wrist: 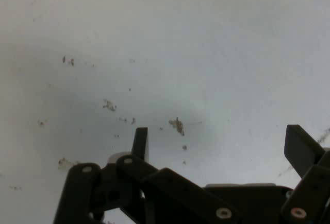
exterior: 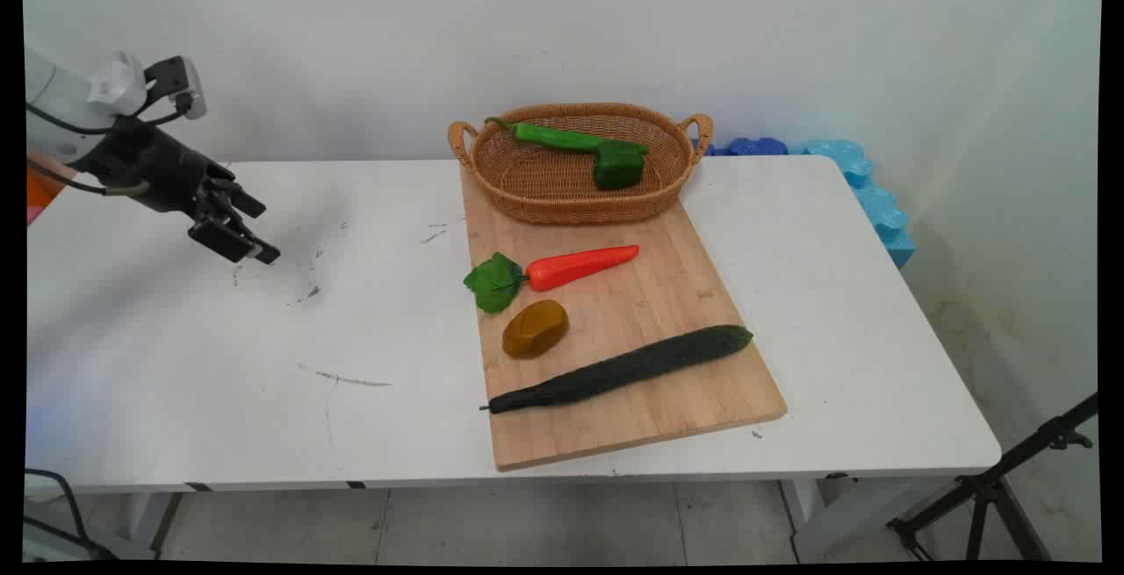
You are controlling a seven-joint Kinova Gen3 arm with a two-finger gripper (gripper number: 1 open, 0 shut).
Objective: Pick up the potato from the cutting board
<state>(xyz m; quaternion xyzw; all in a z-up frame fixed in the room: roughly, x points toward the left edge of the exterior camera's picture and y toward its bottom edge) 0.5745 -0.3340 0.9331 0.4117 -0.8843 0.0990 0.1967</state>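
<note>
the gripper [exterior: 255, 228] hangs with fingers spread wide and empty above the scuffed white table [exterior: 176, 338], nearest bare surface. the cutting board [exterior: 702, 364] with carrot [exterior: 580, 266], potato [exterior: 535, 328] and cucumber [exterior: 623, 369] lies well apart toward the picture's right.

Gripper [wrist: 219, 147] hung over bare white table [wrist: 206, 38], fingers [wrist: 140, 141] spread wide, nothing between them. Small brownish scuffs [wrist: 177, 125] dotted the surface just beyond the fingertips.

White table [exterior: 219, 364]: wooden board [exterior: 650, 382] directly on it.
</note>
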